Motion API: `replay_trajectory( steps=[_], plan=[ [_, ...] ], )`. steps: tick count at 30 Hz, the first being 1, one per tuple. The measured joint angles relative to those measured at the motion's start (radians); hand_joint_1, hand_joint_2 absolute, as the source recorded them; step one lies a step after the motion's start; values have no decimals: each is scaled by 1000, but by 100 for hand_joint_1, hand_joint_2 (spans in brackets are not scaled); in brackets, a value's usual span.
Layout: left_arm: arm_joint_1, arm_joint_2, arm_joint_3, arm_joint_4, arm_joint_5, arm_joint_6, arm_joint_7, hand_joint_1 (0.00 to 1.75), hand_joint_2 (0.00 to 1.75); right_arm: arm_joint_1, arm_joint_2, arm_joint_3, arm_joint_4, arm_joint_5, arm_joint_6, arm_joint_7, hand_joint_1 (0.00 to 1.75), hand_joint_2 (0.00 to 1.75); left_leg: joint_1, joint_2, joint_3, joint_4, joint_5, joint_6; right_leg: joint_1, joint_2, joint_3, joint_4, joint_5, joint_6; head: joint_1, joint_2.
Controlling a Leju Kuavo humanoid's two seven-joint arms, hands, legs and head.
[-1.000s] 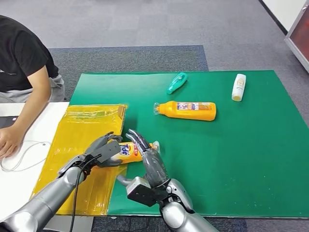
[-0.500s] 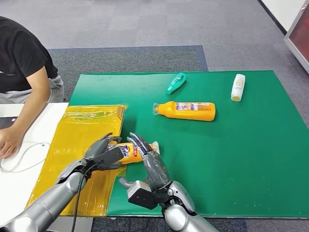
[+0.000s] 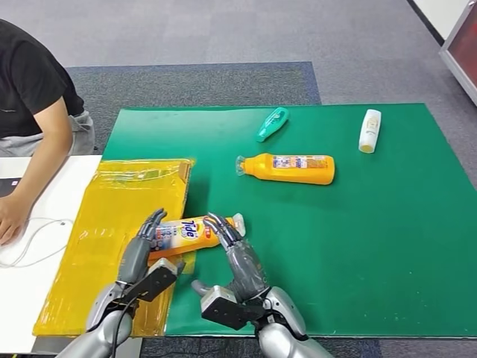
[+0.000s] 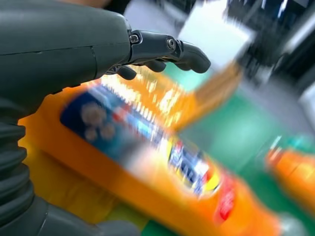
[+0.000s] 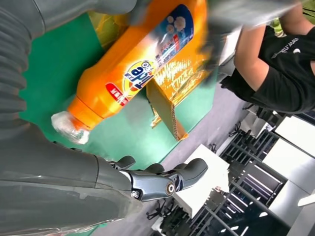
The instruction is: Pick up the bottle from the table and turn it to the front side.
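The bottle (image 3: 188, 232) is orange plastic with a clear cap and a blue, white and red Tide label that faces up. It lies on its side across the edge where the yellow sheet (image 3: 106, 224) meets the green mat (image 3: 365, 239), cap end over the mat, base end over the sheet. The left hand (image 3: 141, 253) is at the base end, fingers (image 3: 153, 222) spread and reaching over the label; whether they touch it cannot be told. The right hand (image 3: 239, 257) is at the cap end, fingers (image 3: 219, 226) extended and apart, lying over the neck; contact cannot be told either. Farther back on the mat lie a second orange bottle (image 3: 290, 168), a teal bottle (image 3: 273, 124) and a white bottle (image 3: 369, 130). A person's arm (image 3: 33, 171) rests beside the sheet
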State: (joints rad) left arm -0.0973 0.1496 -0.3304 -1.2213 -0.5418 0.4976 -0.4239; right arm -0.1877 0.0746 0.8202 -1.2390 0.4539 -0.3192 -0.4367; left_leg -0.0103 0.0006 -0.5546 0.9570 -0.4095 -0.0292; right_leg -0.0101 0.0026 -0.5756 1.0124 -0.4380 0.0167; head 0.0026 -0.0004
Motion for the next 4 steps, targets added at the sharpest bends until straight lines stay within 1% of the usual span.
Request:
replay_trajectory(
  steps=[3,4],
  plan=[
    [51,-17,30,-84,9,104,-54,0,175,0,-1,0,1,-4,-8,0,0,175,0,0,-5,1,0,0,0,0,-3,0,0,0,0,0],
    [59,-20,33,-96,6,121,-60,0,175,0,-1,0,1,-5,-9,0,0,175,0,0,-5,1,0,0,0,0,-4,-1,0,0,0,0]
  ],
)
